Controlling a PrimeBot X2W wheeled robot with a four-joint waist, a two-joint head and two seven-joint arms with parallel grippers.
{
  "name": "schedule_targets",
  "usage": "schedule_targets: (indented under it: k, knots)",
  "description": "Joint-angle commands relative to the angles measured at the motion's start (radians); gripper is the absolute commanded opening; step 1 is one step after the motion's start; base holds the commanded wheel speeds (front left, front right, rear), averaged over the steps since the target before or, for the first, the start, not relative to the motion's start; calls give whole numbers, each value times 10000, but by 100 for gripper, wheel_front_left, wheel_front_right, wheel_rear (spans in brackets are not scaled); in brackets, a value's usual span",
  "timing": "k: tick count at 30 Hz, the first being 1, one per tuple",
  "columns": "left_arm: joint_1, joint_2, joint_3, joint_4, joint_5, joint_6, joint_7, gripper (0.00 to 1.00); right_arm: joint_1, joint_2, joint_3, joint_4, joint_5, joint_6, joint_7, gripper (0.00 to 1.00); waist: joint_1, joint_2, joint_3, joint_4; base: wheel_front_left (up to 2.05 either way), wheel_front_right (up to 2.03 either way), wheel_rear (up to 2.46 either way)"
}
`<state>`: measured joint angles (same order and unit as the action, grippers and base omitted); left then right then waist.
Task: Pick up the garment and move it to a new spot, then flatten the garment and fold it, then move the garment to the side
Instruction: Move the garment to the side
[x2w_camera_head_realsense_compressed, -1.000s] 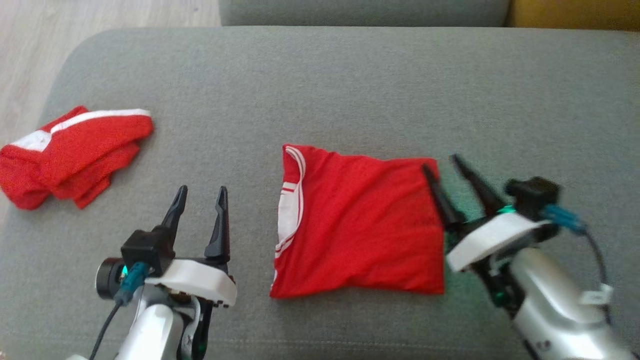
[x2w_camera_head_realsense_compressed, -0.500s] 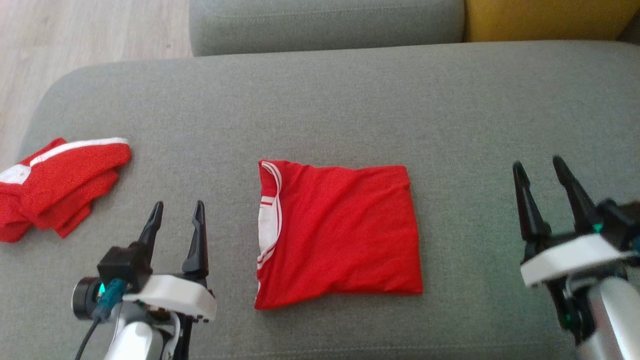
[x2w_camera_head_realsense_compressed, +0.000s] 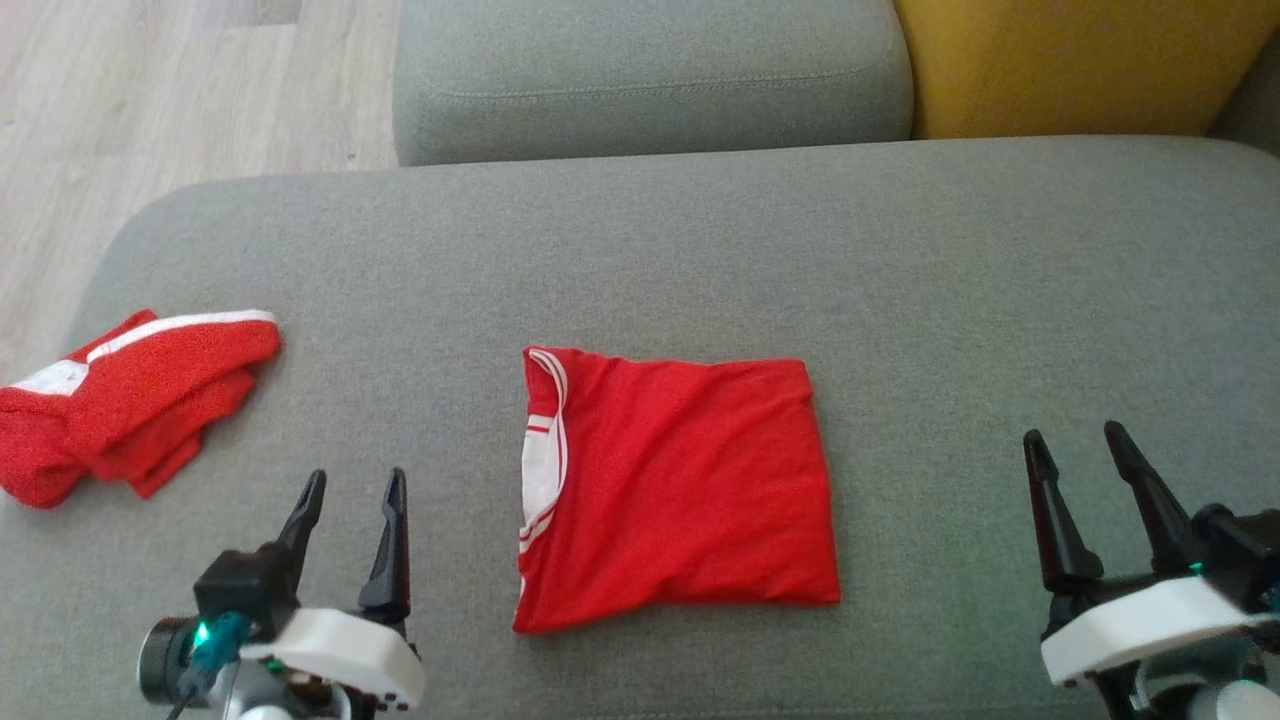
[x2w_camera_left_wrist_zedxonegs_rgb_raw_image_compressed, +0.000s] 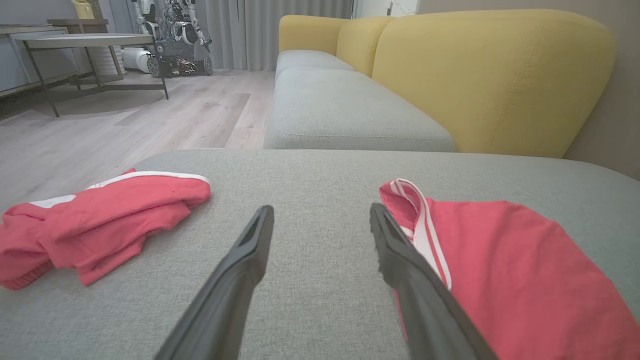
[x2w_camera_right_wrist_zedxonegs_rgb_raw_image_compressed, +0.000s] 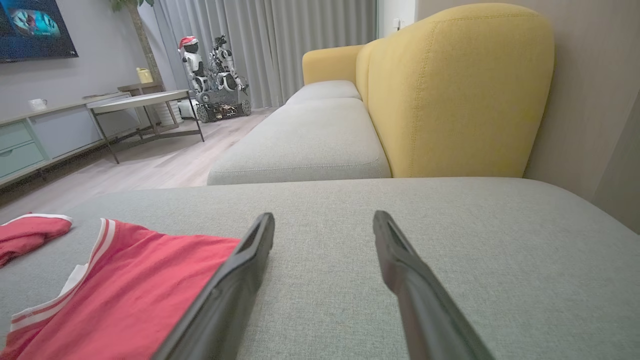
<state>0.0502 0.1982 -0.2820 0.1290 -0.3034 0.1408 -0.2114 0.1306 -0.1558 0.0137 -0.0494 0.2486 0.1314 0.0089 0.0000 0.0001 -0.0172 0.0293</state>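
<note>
Our folded red shirt lies flat in the middle of the big grey sofa seat. It is folded into a neat shape that is nearly square. Its white striped trim runs down the side nearest our left hand. Nothing touches the shirt.

Our left hand is low on the left. It is near the striped side of the shirt but apart from it. Its two dark fingers stand wide apart, and there is nothing between them.

Our right hand is low on the right, well apart from the plain side of the shirt. Its fingers are wide apart too, and it holds nothing. Both hands point away from us, toward the back of the sofa.

A crumpled red cloth with a white band sits far to the left, near the edge of the seat. It is well apart from the shirt. From the left wrist, our fingers stand between the cloth and the shirt.

Behind the seat we see another grey cushion and a yellow sofa back. A pale wood floor is at the top left. From the left wrist we also see a table and a small robot on wheels far across the room, by grey curtains.
</note>
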Motion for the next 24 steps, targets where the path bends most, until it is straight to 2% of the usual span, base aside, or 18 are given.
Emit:
schedule_targets:
  k: [1, 24]
  knots:
    - [-338, 239, 333, -374, -56, 59, 51, 100, -183, -46, 104, -462, -95, -7, 50, 100, 0, -1, -20, -2, 0, 0, 0]
    - [-261, 390, 200, -573, -149, 180, 140, 100, 63, 188, -9, -842, -43, -7, 298, 100, 0, -1, -28, 14, 0, 0, 0]
